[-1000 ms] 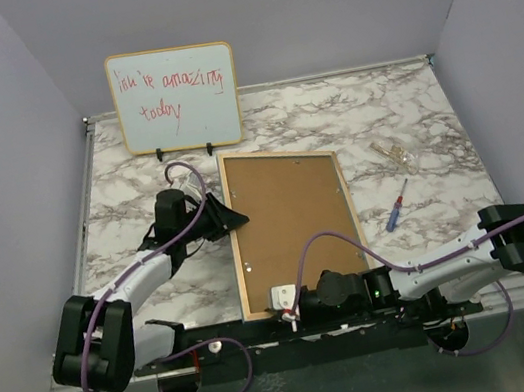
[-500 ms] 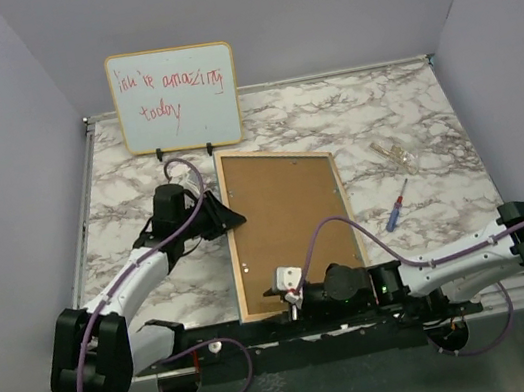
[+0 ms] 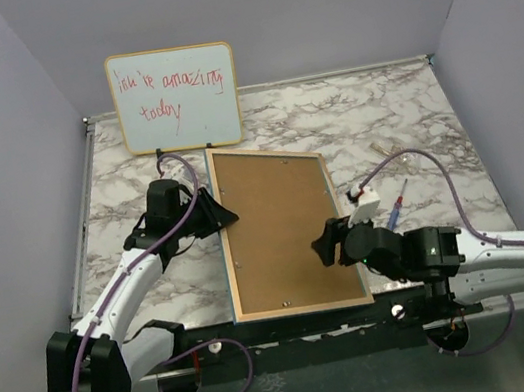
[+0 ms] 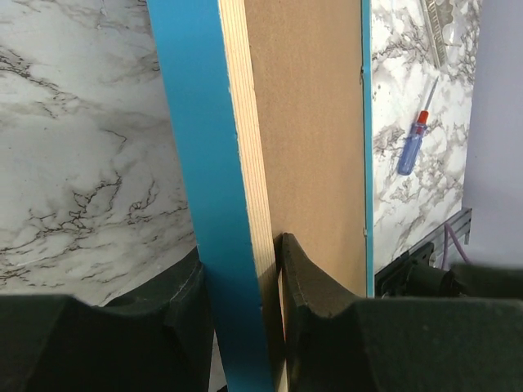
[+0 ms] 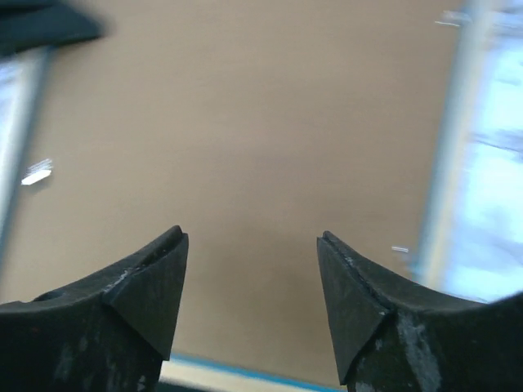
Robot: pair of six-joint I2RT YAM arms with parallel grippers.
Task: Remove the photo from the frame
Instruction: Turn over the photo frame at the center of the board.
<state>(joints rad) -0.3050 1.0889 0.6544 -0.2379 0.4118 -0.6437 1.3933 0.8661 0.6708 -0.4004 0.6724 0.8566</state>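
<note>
The frame (image 3: 277, 224) is held back-up over the middle of the table, its brown board facing the top camera. My left gripper (image 3: 217, 214) is shut on the frame's left rim. In the left wrist view the blue rim (image 4: 196, 163) and the pale wood edge sit between my left gripper's (image 4: 241, 269) pads, with the brown board (image 4: 310, 122) beyond. My right gripper (image 3: 326, 243) hovers open over the right half of the board. The right wrist view shows the board and a strip of the frame's rim between the spread fingers of my right gripper (image 5: 252, 245). The photo is hidden.
A small whiteboard (image 3: 175, 100) with red handwriting stands at the back left, close to the frame's far corner. A blue-and-red screwdriver (image 3: 395, 208) lies right of the frame and also shows in the left wrist view as the screwdriver (image 4: 413, 143). A small clear item (image 3: 397, 154) lies farther back.
My right gripper has let go at the frame's near edge, opened and moved up over the board's right side. The frame, held by the left gripper, has shifted left and toward the back.
</note>
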